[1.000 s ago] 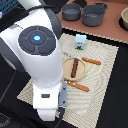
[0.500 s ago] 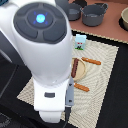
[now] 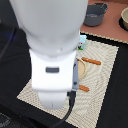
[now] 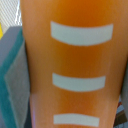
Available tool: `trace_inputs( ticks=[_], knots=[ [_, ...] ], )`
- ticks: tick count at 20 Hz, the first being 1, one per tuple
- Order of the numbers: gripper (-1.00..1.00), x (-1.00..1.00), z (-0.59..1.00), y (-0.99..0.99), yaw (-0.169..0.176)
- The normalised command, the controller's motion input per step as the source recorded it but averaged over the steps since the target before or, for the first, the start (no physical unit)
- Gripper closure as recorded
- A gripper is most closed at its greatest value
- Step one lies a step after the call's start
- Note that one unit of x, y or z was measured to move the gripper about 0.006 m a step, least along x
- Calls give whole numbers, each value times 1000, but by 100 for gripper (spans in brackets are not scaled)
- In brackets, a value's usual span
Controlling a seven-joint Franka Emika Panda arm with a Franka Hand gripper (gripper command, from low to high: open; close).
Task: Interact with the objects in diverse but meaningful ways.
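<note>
An orange block with pale cross bars (image 4: 77, 65) fills the wrist view from very close, so it is most likely the ridged bread block. A grey, teal-edged surface (image 4: 15, 75) lies beside it. In the exterior view my white arm (image 3: 50, 55) covers the middle of the mat with the gripper at its lower end. Beside the arm, the edge of the tan plate (image 3: 83, 70) shows. Two slim orange-brown sticks (image 3: 91, 61) (image 3: 83, 88) lie near the plate. A small white-and-blue carton (image 3: 83, 43) stands at the mat's far edge. A finger is visible in each view.
The cream woven mat (image 3: 102, 82) lies on a dark tabletop. One grey pot (image 3: 95, 14) and a tan bowl (image 3: 124, 18) sit on the brown surface behind it, toward the exterior view's right.
The arm has swung toward the camera and higher, and now blocks much of the mat. The dark sausage on the plate is covered.
</note>
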Motion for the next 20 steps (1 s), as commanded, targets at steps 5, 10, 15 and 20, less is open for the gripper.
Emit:
trace_inputs(
  ticks=[5, 10, 15, 20],
  knots=[
    [100, -1000, -234, -10, 5],
    [100, -1000, -374, -10, 0],
    [100, -1000, -443, -7, 0],
    [100, -1000, -407, 0, 0]
  ],
)
